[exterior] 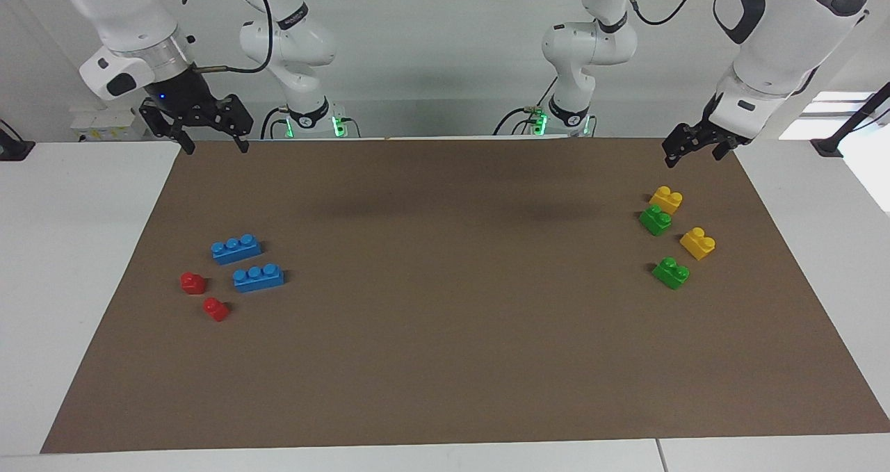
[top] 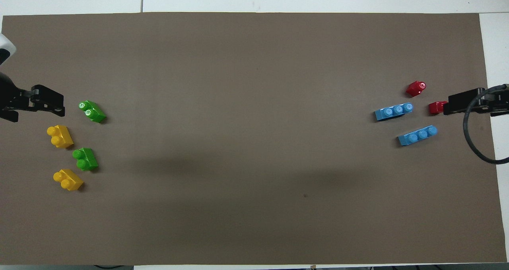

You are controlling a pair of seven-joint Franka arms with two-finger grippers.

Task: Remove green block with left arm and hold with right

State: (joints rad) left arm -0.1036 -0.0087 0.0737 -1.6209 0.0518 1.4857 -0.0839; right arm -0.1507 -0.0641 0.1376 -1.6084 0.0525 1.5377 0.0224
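Toward the left arm's end of the brown mat [exterior: 445,361] you have two small bright green plastic bricks with two studs: one green block [exterior: 656,220] lies close to a yellow two-stud brick [exterior: 665,199], the other green block [exterior: 670,272] lies farther from the robots, near a second yellow brick [exterior: 697,242]. Your left gripper [exterior: 688,149] hangs in the air over the mat's left end, jaws spread, holding nothing. Your right gripper [exterior: 206,133] hangs wide and empty over the other end, where two blue three-stud bricks [exterior: 236,248] and two red pieces [exterior: 192,282] lie.
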